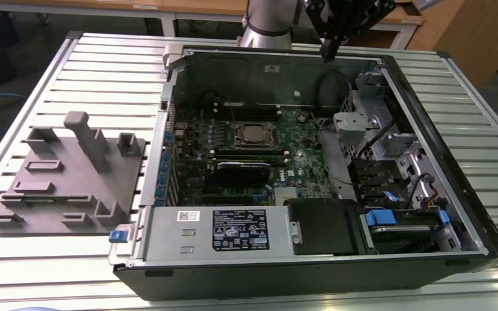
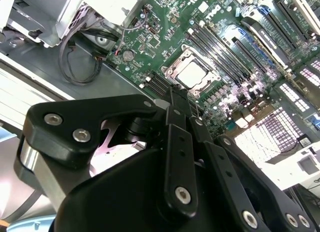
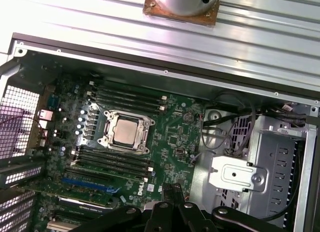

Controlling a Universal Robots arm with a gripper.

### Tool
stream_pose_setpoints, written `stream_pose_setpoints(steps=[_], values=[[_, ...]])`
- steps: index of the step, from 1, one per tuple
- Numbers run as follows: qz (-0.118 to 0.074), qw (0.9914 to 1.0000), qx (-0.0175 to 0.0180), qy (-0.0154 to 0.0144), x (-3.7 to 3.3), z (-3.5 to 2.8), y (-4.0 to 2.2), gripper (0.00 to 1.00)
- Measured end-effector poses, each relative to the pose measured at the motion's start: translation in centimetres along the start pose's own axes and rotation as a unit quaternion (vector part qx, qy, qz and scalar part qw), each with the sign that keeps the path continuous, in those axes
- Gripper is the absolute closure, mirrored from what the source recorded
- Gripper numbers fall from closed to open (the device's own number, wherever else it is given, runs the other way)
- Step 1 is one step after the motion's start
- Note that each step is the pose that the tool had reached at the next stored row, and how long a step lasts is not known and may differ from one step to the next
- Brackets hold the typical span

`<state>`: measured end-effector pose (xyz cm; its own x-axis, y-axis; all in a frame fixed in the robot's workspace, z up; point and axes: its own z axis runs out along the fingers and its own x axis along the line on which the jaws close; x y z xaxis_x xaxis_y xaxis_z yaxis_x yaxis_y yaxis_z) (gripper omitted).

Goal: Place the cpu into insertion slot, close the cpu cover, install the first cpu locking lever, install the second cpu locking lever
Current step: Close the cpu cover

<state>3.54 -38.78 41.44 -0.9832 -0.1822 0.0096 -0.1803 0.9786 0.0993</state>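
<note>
The power supply (image 1: 166,241) carries 2 labels (image 1: 238,230) with print too small to read.

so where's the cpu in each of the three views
Exterior view: the cpu sits in the silvery-rimmed insertion slot, mid motherboard.
Second wrist view: the cpu lies just beyond the black fingers.
First wrist view: the cpu lies between two rows of slots.
Shared landmark: the long black memory slots flanking the socket on two sides.

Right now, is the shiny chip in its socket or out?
In. The cpu lies flat inside the insertion slot, within its silvery rim.
</note>
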Motion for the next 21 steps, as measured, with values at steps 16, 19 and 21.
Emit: stream_pose_setpoints(steps=[16,19,21], values=[[0.028,0.99959,0.0006,-0.0065,0.45,0.5,-0.02,0.9],[0.028,0.99956,0.0008,-0.0078,1.16,0.66,0.09,0.9],[0.029,0.99954,0.0009,-0.0087,1.67,0.79,0.16,0.9]])
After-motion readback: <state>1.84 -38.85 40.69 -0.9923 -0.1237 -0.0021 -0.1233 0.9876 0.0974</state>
